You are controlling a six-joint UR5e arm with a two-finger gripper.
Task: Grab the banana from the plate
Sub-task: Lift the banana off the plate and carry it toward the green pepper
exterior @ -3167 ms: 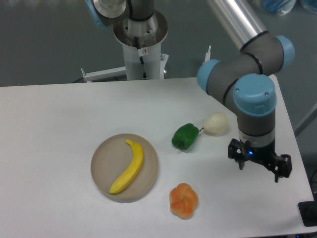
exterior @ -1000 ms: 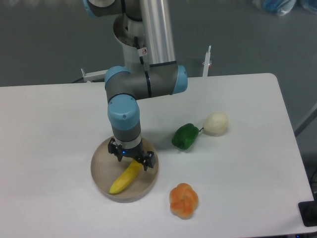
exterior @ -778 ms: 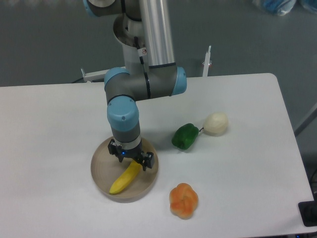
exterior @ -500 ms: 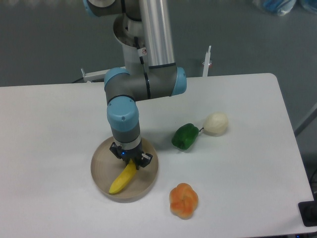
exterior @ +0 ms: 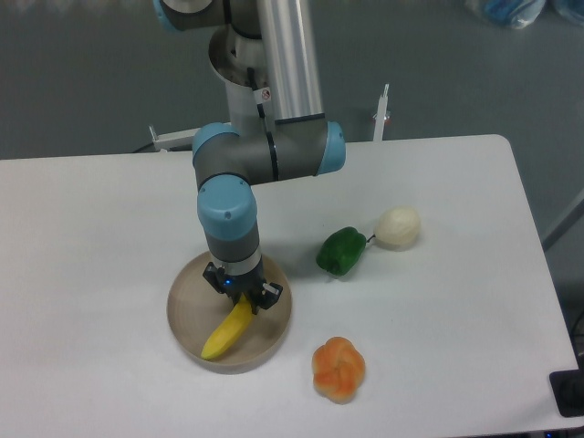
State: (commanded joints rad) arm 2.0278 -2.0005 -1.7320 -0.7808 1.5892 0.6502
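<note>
Half a second ago the tool's two fingers already stood close on either side of the banana's upper end; now they look drawn in a shade tighter, and the arm has barely shifted. Three seconds back the arm was far off on the right of the desk and the whole banana lay bare on the plate.

The banana (exterior: pixel 226 331) lies on the plate (exterior: pixel 185 312), slanting from lower left up to the right. Its lower yellow half shows plainly, while its upper end runs under the tool (exterior: pixel 243 298) and is hidden there. The tool points straight down over the right-hand part of the plate, with the arm's blue-capped wrist directly above it.

The tool's fingers are nearly together, pressed against the banana's upper part from both sides, so it has hold of the banana. The banana's lower end looks to rest on the plate.

To the right on the desk (exterior: pixel 109 210) sit a green pepper (exterior: pixel 341 251) and just beside it a pale round onion (exterior: pixel 398 227). An orange pumpkin (exterior: pixel 338 369) lies near the plate's lower right edge, apart from it.
</note>
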